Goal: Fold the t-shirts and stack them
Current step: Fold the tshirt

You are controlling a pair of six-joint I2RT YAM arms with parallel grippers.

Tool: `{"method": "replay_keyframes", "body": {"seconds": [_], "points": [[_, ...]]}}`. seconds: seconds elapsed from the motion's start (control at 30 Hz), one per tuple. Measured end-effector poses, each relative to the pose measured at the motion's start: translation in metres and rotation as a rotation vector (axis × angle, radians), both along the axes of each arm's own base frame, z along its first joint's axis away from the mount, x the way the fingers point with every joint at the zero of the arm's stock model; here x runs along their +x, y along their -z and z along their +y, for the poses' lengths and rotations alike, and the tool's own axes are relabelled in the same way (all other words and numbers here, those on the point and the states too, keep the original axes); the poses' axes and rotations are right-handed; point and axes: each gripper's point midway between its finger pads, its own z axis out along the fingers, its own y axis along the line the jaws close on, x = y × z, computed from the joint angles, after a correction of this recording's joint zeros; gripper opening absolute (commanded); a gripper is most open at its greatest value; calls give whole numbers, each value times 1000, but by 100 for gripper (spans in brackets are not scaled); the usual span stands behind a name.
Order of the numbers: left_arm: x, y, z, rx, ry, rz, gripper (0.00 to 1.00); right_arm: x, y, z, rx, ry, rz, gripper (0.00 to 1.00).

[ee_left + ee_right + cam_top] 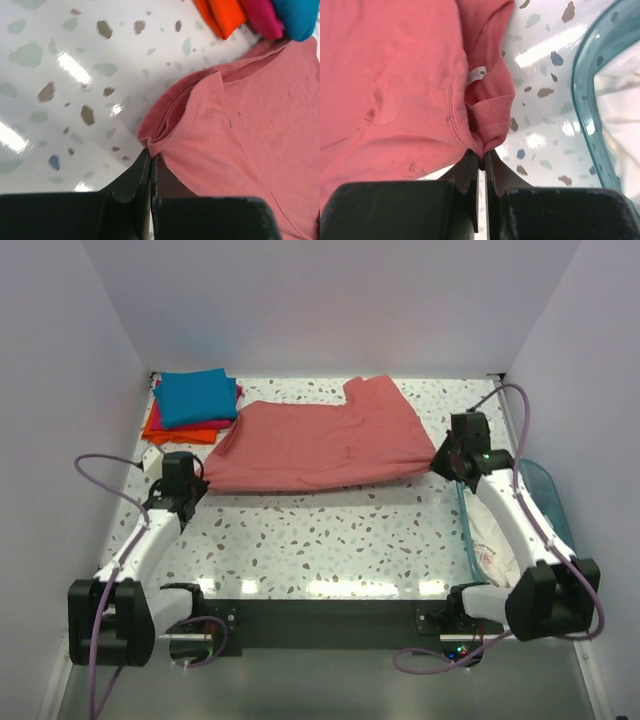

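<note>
At the far left corner of the table (330, 540) sits the folded stack (195, 405), teal on top. My left pincer (150, 159) is clamped on a folded edge at the left end of the red shirt (320, 445). The shirt lies spread across the middle, just beside the stack. My right pincer (481, 156) is pinched tight on a hemmed edge near the label (477, 75). I judge the cloth light and limp. It will sag and drag between my grips, so doubled hems hold best. The tub (545, 490) stands at the right.
</note>
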Motion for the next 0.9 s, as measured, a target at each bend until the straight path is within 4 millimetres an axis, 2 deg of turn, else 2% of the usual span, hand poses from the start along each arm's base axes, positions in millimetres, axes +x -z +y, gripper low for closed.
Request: {"method": "replay_keyframes", "body": {"seconds": [0.13,0.27,0.37,0.43,0.47,0.5,0.57,0.6,0.7,0.77,0.83,0.9], "points": [[-37,4,1,-10,-14,4,0,-35,-28,-1,27,-11,-62,0],[-68,2,-1,-41,-28,-29,0,-75,-44,-2,57,-13,-99,0],[-84,-4,-3,-63,-31,-60,0,-100,-53,-3,73,-14,-113,0],[-91,-8,-6,-80,-32,-84,0,-113,-56,-4,76,-14,-115,8],[-94,-10,-7,-90,-31,-95,7,-119,-56,-4,80,-15,-112,14],[-96,-11,-8,-101,-32,-103,30,-124,-56,-4,87,-16,-109,29],[-99,-13,-11,-117,-26,-112,51,-133,-52,-3,96,-14,-95,54],[-100,-13,-12,-127,-27,-112,64,-137,-51,-4,95,-13,-89,70],[-105,-9,-14,-139,-30,-82,73,-141,-49,-5,90,-18,-81,76],[-107,-13,-12,-130,-33,-73,74,-141,-50,-4,88,-23,-83,76],[-100,-28,-9,-103,-26,-92,70,-135,-51,-1,92,-43,-73,75],[-87,-46,-8,-76,-6,-124,68,-118,-54,4,92,-67,-60,74]]}}
